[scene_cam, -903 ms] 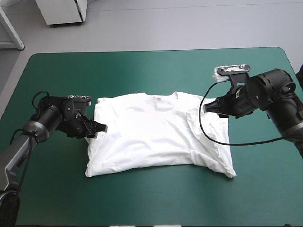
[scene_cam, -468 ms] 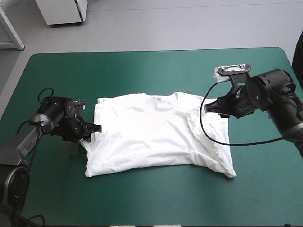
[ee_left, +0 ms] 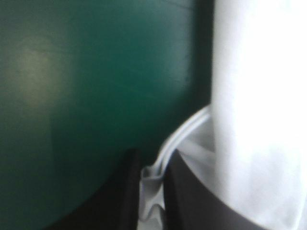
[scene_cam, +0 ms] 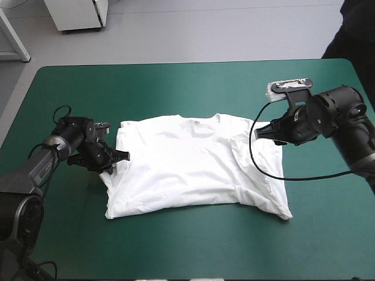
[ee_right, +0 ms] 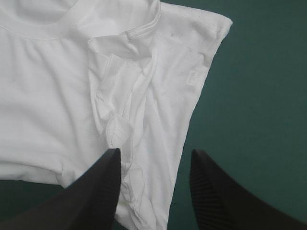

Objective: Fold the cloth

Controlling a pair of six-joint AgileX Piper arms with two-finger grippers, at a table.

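Two jaws, one T-shirt, and only one side has a hold.
T-shirt: spread flat at the middle of the teal-green surface, collar toward the far edge; as it lies, it is wider left to right than far to near.
Left jaws: all but shut and low at the surface, pinching a thin fold of the T-shirt's left edge (the left wrist view shows the cloth squeezed between them).
Right jaws: part open and holding nothing, hovering over the T-shirt's right edge toward its far right corner; the right sleeve, tucked in and rumpled, lies just ahead of them.
Key relation: the cloth runs rightward from the left jaws and leftward from the right jaws, so the two sit at opposite side edges.
Nearer side: left, with cloth in its grip. The right looks to need a descent and a close on its edge before its own fold can start.
Containers: none to be seen on the surface.
Outlook: a one-sided pull inward would likely fold the left edge over rather than drag the T-shirt.
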